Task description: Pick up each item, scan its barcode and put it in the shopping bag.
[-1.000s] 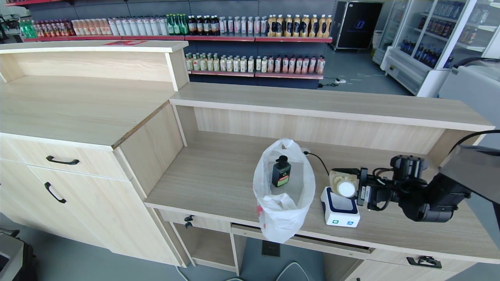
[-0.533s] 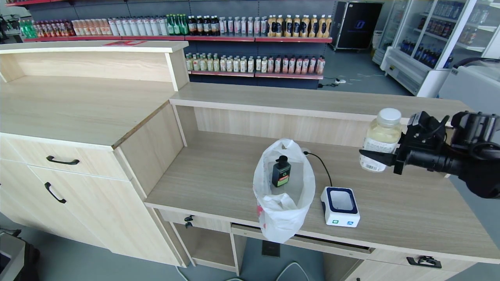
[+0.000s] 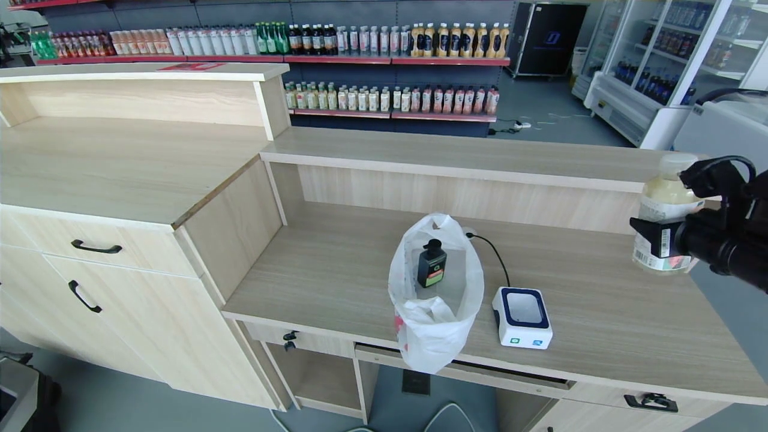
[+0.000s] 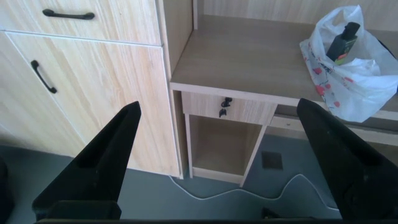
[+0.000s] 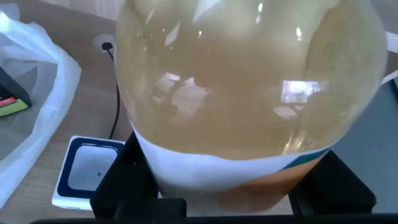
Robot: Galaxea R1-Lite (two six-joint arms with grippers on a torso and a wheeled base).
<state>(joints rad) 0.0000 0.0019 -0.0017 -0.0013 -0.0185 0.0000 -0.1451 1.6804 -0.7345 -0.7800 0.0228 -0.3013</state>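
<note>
The right pincer is clamped on a pale juice bottle, holding it upright in the air at the right end of the desk. One dark finger crosses the front of the label. The other finger is hidden behind the bottle, and the arm is cut off by the edge of the head view. The bottle's white cap is hard to make out against the light wood behind it. A barcode strip shows on the label just beside the finger, too small to read. In the right wrist view the bottle's cloudy yellow body looms close, and its top and bottom are cut off.

The left pincer is held high over the grey floor, in front of the desk's open niche. Its two dark fingers are spread wide apart, with nothing between them.

The white bag stands open at the front edge of the desk, its lower part drooping over the edge. A dark bottle stands upright inside it. That bottle's lower half shows plainly through the bag's open mouth, and its label is too small to read.

The scanner lies flat just beside the bag, on the bag's right. Its black cable runs back toward the rear wall of the desk. The held bottle is well apart from both bag and scanner.
</note>
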